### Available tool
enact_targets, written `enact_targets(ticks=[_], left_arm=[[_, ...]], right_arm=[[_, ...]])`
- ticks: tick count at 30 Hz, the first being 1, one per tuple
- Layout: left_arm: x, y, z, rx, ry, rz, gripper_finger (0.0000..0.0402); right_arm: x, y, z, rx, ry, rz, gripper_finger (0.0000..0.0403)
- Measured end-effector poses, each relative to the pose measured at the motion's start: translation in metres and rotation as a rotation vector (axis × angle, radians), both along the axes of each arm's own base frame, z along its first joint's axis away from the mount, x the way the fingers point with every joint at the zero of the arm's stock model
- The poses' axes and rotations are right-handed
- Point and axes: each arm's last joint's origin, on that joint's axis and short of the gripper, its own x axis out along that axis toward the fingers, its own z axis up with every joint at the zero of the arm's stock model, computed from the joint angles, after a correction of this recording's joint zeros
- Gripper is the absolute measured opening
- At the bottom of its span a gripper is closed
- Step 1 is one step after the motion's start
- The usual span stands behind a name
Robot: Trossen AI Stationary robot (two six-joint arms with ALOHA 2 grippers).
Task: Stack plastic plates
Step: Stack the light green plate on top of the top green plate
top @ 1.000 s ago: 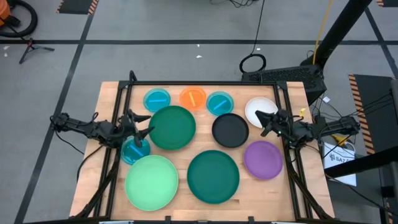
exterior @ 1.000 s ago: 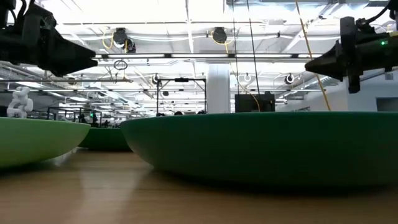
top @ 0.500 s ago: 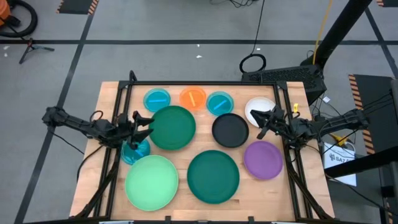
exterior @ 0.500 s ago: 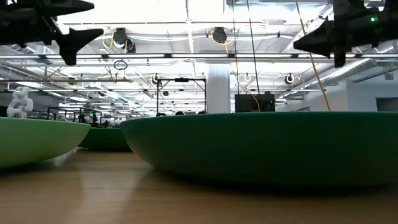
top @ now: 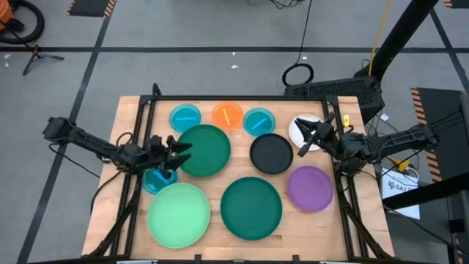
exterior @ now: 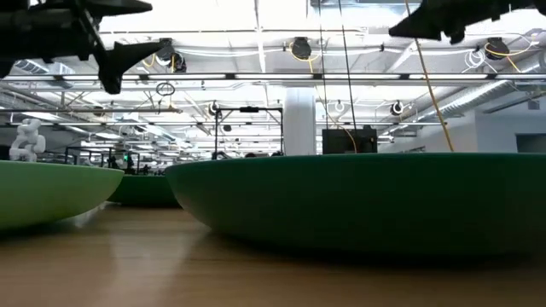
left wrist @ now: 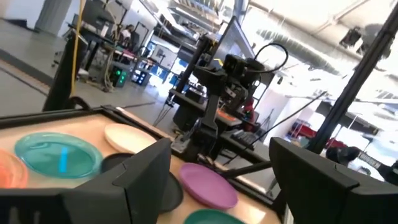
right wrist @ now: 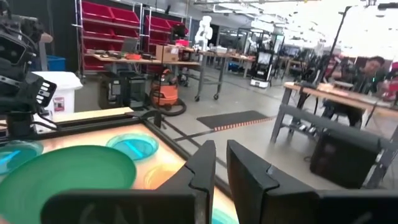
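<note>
Ten round plastic plates are laid singly across the wooden table (top: 130, 110), none stacked yet, presumably so that each can be reached. The left gripper (top: 178, 149) is held spread open above the near edge of a large dark green plate (top: 204, 150), with a small translucent blue plate (top: 157, 179) just beside it beneath the wrist; that dark green plate is judged the likely first pick. The right gripper (top: 303, 137) is raised over the medium white plate (top: 300, 129), its fingers nearly closed with only a narrow gap and nothing held. A medium black plate (top: 272, 153) lies just beside it, a purple plate (top: 310, 188) nearer the front edge
</note>
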Motion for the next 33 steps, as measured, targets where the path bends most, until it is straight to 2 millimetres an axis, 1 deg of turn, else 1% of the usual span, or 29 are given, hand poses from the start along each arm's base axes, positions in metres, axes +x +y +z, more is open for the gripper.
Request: enact_targets(ticks=[3, 5, 8, 11, 14, 17, 20, 22, 24, 27, 33], left_arm=[[0.012, -0.003, 0.012, 0.006, 0.037, 0.015, 0.0276], [0.022, -0.003, 0.023, 0.037, 0.07, 0.038, 0.0276], [0.038, -0.004, 0.039, 0.07, 0.161, 0.077, 0.0276], [0.053, -0.004, 0.051, 0.083, 0.327, 0.107, 0.0276], [0.061, -0.004, 0.055, 0.08, 0.569, 0.117, 0.0276], [0.063, -0.007, 0.052, 0.082, 0.79, 0.124, 0.0276], [0.065, -0.009, 0.049, 0.051, 0.922, 0.132, 0.0276], [0.067, -0.013, 0.046, 0.036, 0.981, 0.068, 0.0276], [0.071, -0.019, 0.043, 0.022, 1.017, -0.033, 0.0276], [0.077, -0.03, 0.035, 0.064, 1.061, -0.19, 0.0276], [0.089, -0.047, 0.004, 0.16, 1.207, -0.29, 0.0276]], right_arm=[[0.001, 0.0, 0.007, -0.028, 0.015, -0.001, 0.0034], [0.002, 0.0, 0.01, -0.053, 0.028, -0.001, 0.0034], [0.001, 0.0, 0.012, -0.093, 0.039, -0.003, 0.0034], [0.001, 0.0, 0.016, -0.122, 0.033, -0.007, 0.0034], [0.001, 0.0, 0.018, -0.134, 0.027, -0.009, 0.0034], [0.001, 0.0, 0.018, -0.143, 0.035, -0.009, 0.0034], [0.001, 0.0, 0.018, -0.156, 0.046, -0.009, 0.0034], [0.001, 0.0, 0.018, -0.158, 0.048, -0.008, 0.0034], [0.001, 0.0, 0.018, -0.158, 0.048, -0.008, 0.0034], [0.001, 0.0, 0.018, -0.158, 0.048, -0.008, 0.0034], [0.001, 0.0, 0.018, -0.158, 0.048, -0.008, 0.0034]])
